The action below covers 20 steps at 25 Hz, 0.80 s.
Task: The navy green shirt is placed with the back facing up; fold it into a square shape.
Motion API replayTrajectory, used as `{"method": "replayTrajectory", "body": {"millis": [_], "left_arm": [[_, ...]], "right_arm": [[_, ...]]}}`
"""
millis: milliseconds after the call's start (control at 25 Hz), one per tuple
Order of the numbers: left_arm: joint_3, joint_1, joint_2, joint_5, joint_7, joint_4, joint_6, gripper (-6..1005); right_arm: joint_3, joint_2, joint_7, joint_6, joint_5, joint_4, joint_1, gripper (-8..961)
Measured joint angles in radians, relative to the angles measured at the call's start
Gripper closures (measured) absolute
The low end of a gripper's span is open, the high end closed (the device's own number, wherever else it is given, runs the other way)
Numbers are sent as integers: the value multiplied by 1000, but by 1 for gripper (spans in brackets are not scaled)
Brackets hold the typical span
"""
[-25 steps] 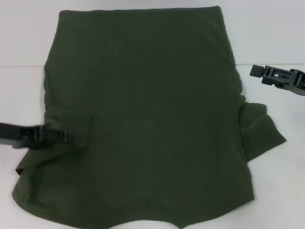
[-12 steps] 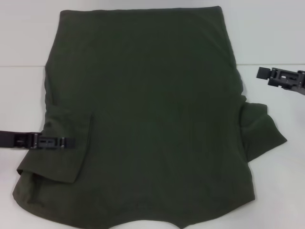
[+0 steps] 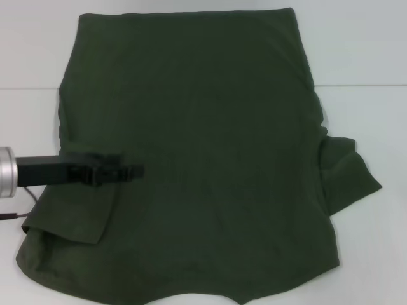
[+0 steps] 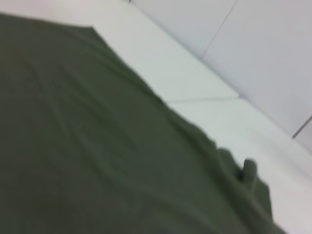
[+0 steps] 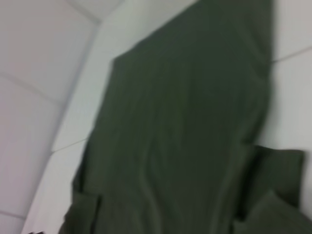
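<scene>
Seen from above on a white table point(image 3: 369, 51): the navy green shirt point(image 3: 210, 146), spread flat and filling most of the view, plain side up, no lettering showing.

Nearest the robot: shallow curve of the neckline point(image 3: 203, 297) at the close edge, so lies collar toward the body and bottom hem away.

Just beyond, on the robot's left: left sleeve point(image 3: 76, 210) turned inward and resting on the shirt's back as a squarish flap, likely the first fold toward a straight side edge. Above that flap, reaching in level from the left: left gripper point(image 3: 130, 171), tip just past the flap's inner edge and over the body cloth. Fingers apart, not pinching fabric; the dark tool blends with the dark cloth. Has already laid the sleeve down and let it go, now lifting away.

On the opposite side: right sleeve point(image 3: 350, 171) not yet folded, fanned out over bare table with a crease where it meets the body. Judged the next part to bring in. Right gripper nowhere in sight.

Farther off: broad back panel, dark olive, soft and matte, with faint ripples. Side edges slightly wavy.

Farthest: straight bottom hem point(image 3: 184, 14) running across the table's far part.
</scene>
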Motion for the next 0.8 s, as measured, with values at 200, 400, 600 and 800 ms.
{"method": "replayTrajectory", "body": {"millis": [200,400,600,800], "left_arm": [[3,4,-21,-108,43,-6,2,187],[0,24,-36,-175,54,-11,4,187],[3,48,-42,-248,73,-32,12,186],[0,53,-41,-272,75,-45,27,186]], "right_arm": [[-12,-13,130,73,-115,-3,46,147],[-28,34,167,180,-276,9,138,149],[-62,70,169,225,-366,10,215,150],[-116,76,165,237,-375,4,239,153]]}}
